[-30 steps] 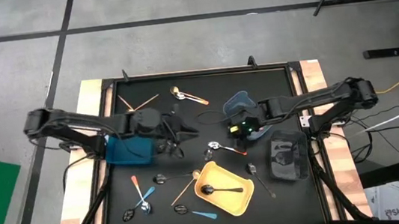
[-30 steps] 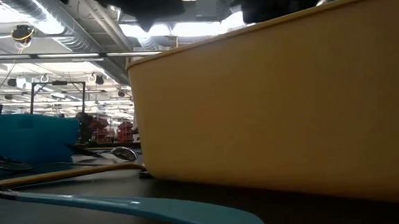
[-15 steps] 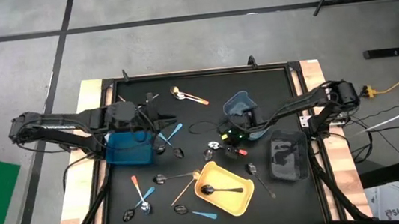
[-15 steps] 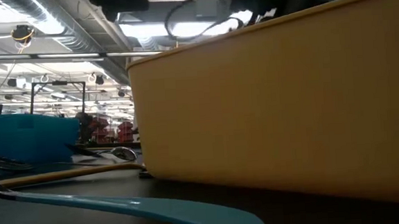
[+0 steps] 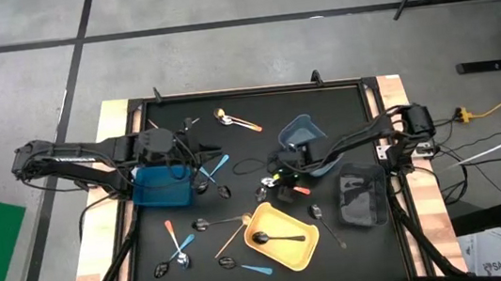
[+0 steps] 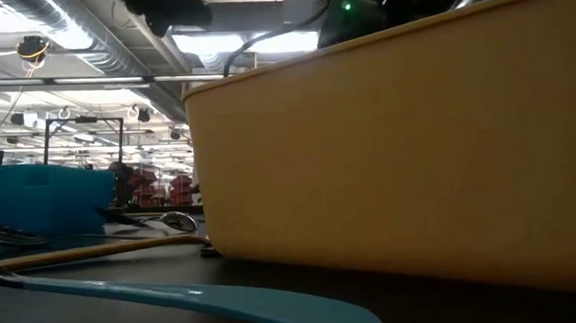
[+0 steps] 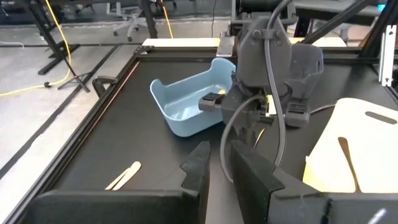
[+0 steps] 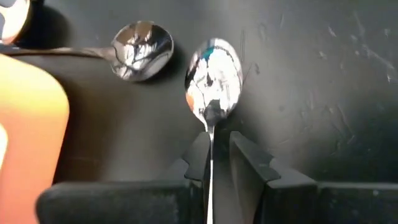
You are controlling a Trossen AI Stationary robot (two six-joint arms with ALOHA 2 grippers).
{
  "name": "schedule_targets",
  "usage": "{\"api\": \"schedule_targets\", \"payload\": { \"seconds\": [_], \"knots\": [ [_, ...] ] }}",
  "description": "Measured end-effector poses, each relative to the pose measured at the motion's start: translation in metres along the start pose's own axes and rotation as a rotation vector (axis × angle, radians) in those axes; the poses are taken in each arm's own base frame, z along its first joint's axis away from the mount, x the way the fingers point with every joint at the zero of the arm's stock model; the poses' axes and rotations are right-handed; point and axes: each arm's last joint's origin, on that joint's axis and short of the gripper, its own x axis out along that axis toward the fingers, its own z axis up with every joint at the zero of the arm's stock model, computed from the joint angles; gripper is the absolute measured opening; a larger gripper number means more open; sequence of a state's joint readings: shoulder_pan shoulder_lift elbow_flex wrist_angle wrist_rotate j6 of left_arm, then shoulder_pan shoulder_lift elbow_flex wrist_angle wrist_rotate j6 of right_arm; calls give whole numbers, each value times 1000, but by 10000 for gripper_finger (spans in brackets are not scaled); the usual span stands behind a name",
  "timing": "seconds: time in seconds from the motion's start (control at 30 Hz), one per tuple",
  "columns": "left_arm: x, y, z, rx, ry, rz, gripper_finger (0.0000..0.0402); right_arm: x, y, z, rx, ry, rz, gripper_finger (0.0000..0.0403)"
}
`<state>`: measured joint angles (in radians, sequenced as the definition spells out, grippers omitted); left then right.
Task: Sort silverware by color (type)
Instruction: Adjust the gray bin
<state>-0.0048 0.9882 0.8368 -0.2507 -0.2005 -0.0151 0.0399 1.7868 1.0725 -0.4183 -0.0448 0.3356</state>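
Two silver spoons lie on the black table mat near its middle (image 5: 266,189), their bowls side by side. My right gripper (image 5: 277,175) hangs low over them, pointing steeply down. Its fingers (image 8: 219,140) stand narrowly open on either side of one spoon's neck, with that bowl (image 8: 214,78) just beyond the tips. The other bowl (image 8: 142,50) lies beside it. My left gripper (image 5: 197,152) is raised over the blue bin (image 5: 161,187), narrowly open (image 7: 219,149) with nothing between its fingers. A light-blue-handled spoon (image 5: 217,168) lies beside that bin. My right gripper comes at the spoon from above, slanting toward the table's left, its fingers along the handle. The neck (image 8: 211,127) runs up the gap close to one finger (image 8: 198,152); whether it touches, I cannot tell. The spoon lies flat on the mat.
A yellow bin (image 5: 303,253) with a black spoon stands at the near middle, and a dark bin (image 5: 363,199) at the right. A light-blue bin (image 5: 299,133) is behind my right gripper. More spoons lie at the near left (image 5: 178,253) and far middle (image 5: 234,120).
My left gripper has drawn back toward the table's left edge and risen, uncovering the light-blue-handled spoon beside the blue bin. My right gripper has come down and toward the table's left, onto the two silver spoons, which have not moved.
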Motion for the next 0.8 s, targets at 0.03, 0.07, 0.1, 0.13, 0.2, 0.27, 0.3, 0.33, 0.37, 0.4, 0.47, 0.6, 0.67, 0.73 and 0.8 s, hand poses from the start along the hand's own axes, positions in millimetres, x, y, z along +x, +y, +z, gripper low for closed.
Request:
{"api": "schedule_targets", "payload": {
  "seconds": [0.03,0.07,0.1,0.13,0.2,0.27,0.3,0.33,0.37,0.4,0.47,0.6,0.67,0.73,0.8],
  "knots": [
    [0,0,0,0,1,0,59,1,0,0,-5,-2,1,51],
    [0,0,0,0,2,0,59,2,0,0,-8,-1,0,51],
    [0,0,0,1,3,0,59,3,0,1,-9,-9,3,51],
    [0,0,-1,1,5,0,59,4,0,2,-12,-14,5,51],
    [0,0,-1,1,6,0,59,4,0,1,-12,-8,3,51],
    [0,0,-1,2,8,0,59,4,0,1,-13,-12,4,51],
    [0,0,-1,2,8,0,59,4,0,1,-15,-9,3,51],
    [0,0,-1,2,8,0,59,4,0,1,-15,-9,4,51],
    [0,0,-1,2,8,0,59,4,0,1,-17,-9,4,51],
    [0,0,-1,2,7,0,59,4,0,1,-26,-7,3,51],
    [0,0,-1,2,8,0,59,4,0,0,-29,1,0,51],
    [0,0,-1,2,8,0,59,-1,-1,0,-28,53,-34,51],
    [0,0,-1,2,8,0,59,-5,-1,0,-28,76,-76,51],
    [0,0,-1,2,8,0,59,-7,-3,-1,-30,107,-128,51],
    [0,0,-1,2,8,0,59,-9,-5,-3,-33,126,-176,51]
  ]
}}
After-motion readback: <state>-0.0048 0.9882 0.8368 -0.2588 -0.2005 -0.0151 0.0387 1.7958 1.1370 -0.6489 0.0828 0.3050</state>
